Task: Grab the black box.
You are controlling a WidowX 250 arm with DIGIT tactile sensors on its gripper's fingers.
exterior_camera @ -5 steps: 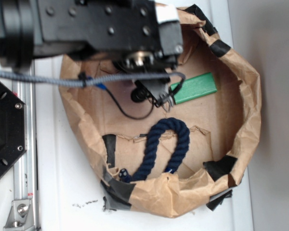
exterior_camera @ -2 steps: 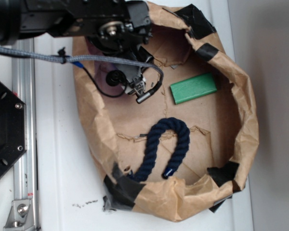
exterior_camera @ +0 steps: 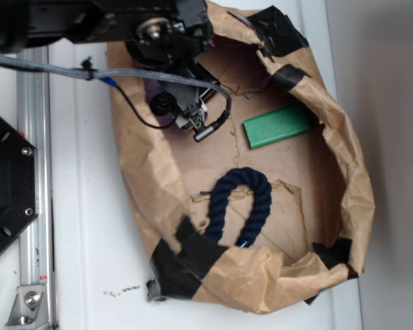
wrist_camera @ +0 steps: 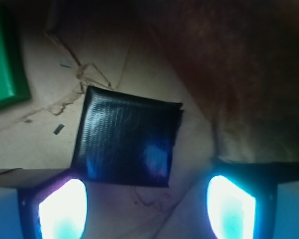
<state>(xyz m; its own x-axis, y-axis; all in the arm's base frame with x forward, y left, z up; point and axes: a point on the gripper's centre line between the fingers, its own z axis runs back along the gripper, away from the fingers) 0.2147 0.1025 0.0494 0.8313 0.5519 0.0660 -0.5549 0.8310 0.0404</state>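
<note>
Shifted a little further toward the upper-left corner of the paper tub since a moment ago, along with the arm; paper wall nudged and re-creased at the near rim, tape patches displaced. Now hovering, pincer [wrist_camera: 147,206] released, two glowing pads [wrist_camera: 64,209] spread wide at the bottom edge of the wrist view with bare cardboard between them. Nothing grasped.

Just ahead of the pads, nearer the left one: black box [wrist_camera: 127,137], flat, glossy, square, lying slightly skewed on the cardboard floor, one corner close to that pad, contact not clear. Hidden under the arm in the exterior view.

Further out to the left in the wrist view, well apart from the box: green block [wrist_camera: 5,64], flat on the same floor. Seen in the exterior view off to the side of the pincer [exterior_camera: 201,127], free of it.

Farther still, toward the near rim: dark navy rope [exterior_camera: 241,206], bent into an arch, both ends pointing at the rim, one end close to a tape patch.

All three held inside one container: brown paper tub [exterior_camera: 351,179] with crumpled raised walls, patched with black tape [exterior_camera: 186,265] at several spots on the rim. Tub resting on the white counter [exterior_camera: 82,234].

No readable writing or labels anywhere.
</note>
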